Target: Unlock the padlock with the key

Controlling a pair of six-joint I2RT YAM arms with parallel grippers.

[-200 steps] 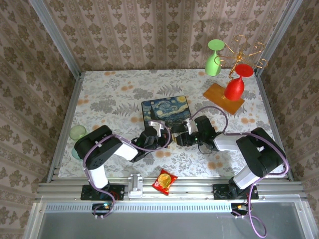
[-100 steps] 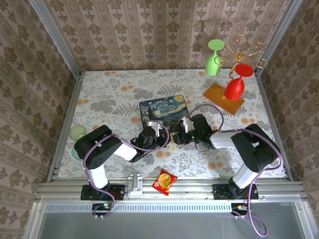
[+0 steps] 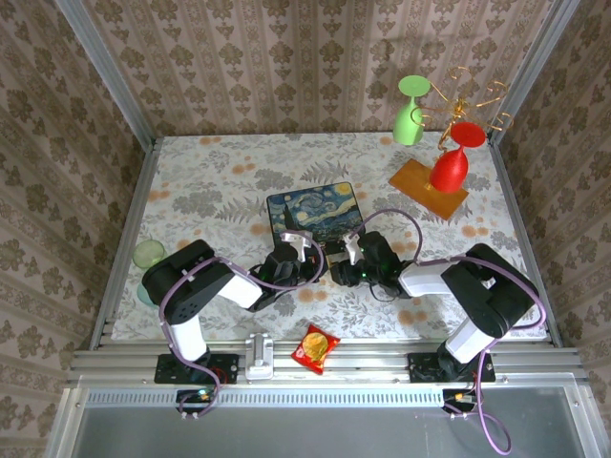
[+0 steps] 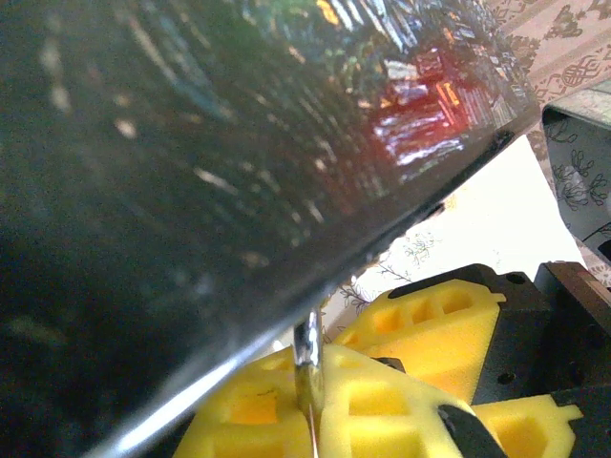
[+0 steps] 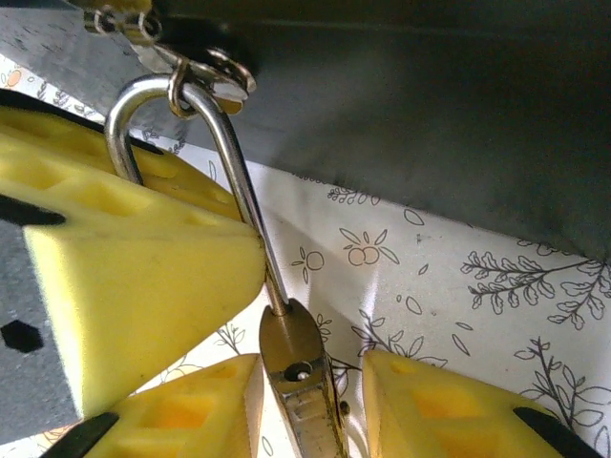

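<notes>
Right pincer [image 5: 310, 363] is loose, jaws apart on either side of the padlock [image 5: 301, 386]. You can see a sliver of gap next to the brass body, so it's straddling it, not squeezing. Left pincer [image 4: 310, 401] is clenched tight on a thin silver bar, which as far as I can tell is one leg of the shackle [image 5: 239, 191]. From the right wrist cam, one of its chunky yellow fingers [image 5: 124, 277] sits right over that leg.

The padlock is edge-on to the right wrist cam, and its shackle is hooked through a little ring [image 5: 232, 69] on the dark side of the painted box [image 5: 430, 114]. Can't tell whether the shackle is latched or popped.

From above, both pincers are nose to nose right at the near edge of that box, around the middle of the floral counter [image 3: 220, 191].

Further out:
- snack packet [image 3: 315, 345] at the near edge, between the arm bases
- pale green glass [image 3: 150, 256] by the left arm
- wooden board [image 3: 425, 189] in the far right corner, with a gold rack [image 3: 473, 95] carrying a red glass [image 3: 449, 167] and a green glass [image 3: 409, 119], both upside down
</notes>
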